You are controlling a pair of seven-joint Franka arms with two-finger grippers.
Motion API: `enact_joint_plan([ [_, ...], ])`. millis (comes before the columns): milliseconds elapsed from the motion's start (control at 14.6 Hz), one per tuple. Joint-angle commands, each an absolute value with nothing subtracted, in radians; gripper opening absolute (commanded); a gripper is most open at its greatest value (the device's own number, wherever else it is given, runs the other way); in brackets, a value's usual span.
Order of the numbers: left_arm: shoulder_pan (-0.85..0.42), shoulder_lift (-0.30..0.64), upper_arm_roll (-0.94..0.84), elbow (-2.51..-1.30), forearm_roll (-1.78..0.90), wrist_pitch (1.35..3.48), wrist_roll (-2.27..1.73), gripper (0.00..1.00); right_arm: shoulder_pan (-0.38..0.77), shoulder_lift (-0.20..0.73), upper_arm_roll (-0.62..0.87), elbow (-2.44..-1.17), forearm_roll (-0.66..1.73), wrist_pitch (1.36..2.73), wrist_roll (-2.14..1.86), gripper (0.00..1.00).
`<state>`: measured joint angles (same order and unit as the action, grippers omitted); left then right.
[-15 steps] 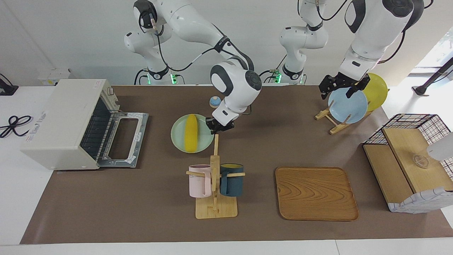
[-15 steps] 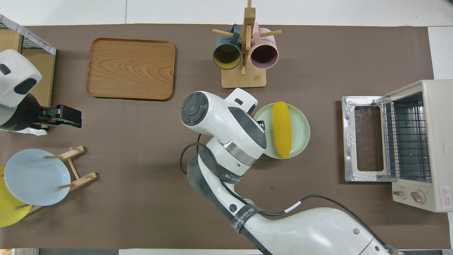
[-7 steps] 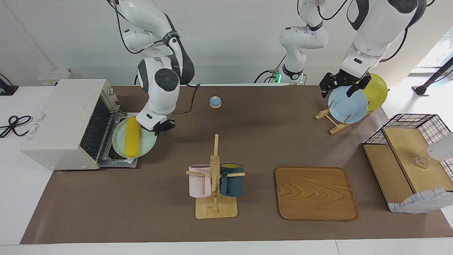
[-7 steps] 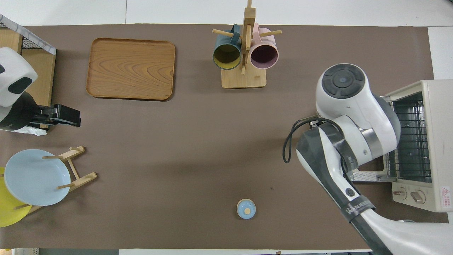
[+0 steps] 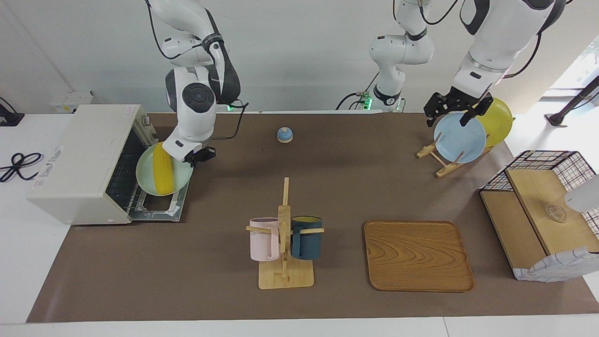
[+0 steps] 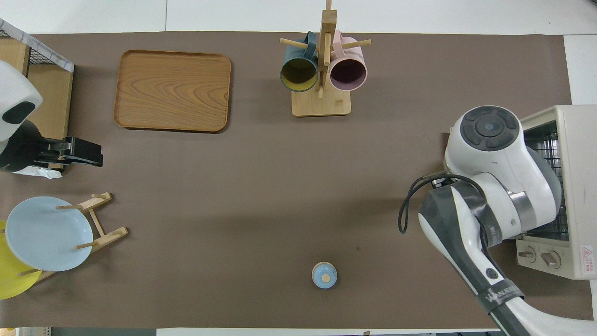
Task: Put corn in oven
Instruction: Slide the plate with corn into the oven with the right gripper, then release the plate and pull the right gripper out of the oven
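Right gripper [image 5: 195,156] clenched the green plate [image 5: 149,180] bearing the corn [image 5: 162,169], tilted at the oven [image 5: 84,161] mouth at the right arm's table edge; advisable: level it, slide onto rack; left gripper [image 5: 451,111] waited, jaws unclear.

- From overhead, the right arm's bulk hid the corn [image 5: 162,169], its green plate [image 5: 146,180] and much of the oven [image 6: 569,191] mouth.
- The yellow plate [image 6: 10,284] ran off the picture's edge.
- The wire basket [image 5: 543,206] was cut off too.
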<state>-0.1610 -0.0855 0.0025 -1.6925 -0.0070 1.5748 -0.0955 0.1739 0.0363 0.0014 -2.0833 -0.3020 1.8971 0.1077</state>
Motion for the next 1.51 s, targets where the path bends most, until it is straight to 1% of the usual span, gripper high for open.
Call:
enact_joint_plan([
  [0,-0.135,-0.092,-0.011,-1.689,-0.021,1.572,-0.080,1.00,0.098,0.011,0.012,-2.125,-0.324,1.951,0.031,0.00],
  [275,-0.135,-0.092,-0.011,-1.689,-0.021,1.574,-0.083,1.00,0.083,0.006,0.011,-2.141,-0.325,1.950,0.026,0.00],
  [480,-0.137,-0.092,-0.011,-1.689,-0.021,1.574,-0.086,1.00,0.041,0.006,0.011,-2.149,-0.324,1.962,-0.020,0.00],
  [755,-0.138,-0.092,-0.011,-1.689,-0.021,1.574,-0.084,1.00,-0.023,0.009,0.012,-2.163,-0.324,2.022,-0.106,0.00],
  [1098,-0.147,-0.094,-0.011,-1.695,-0.021,1.577,-0.089,1.00,-0.077,-0.006,0.012,-2.217,-0.304,2.048,-0.114,0.00],
  [1304,-0.138,-0.083,-0.011,-1.698,-0.023,1.611,-0.080,1.00,-0.086,-0.020,0.014,-2.258,-0.285,2.068,-0.112,0.00],
  [1441,-0.137,-0.074,-0.011,-1.697,-0.023,1.624,-0.078,1.00,-0.084,-0.021,0.012,-2.261,-0.267,2.068,-0.109,0.00],
])
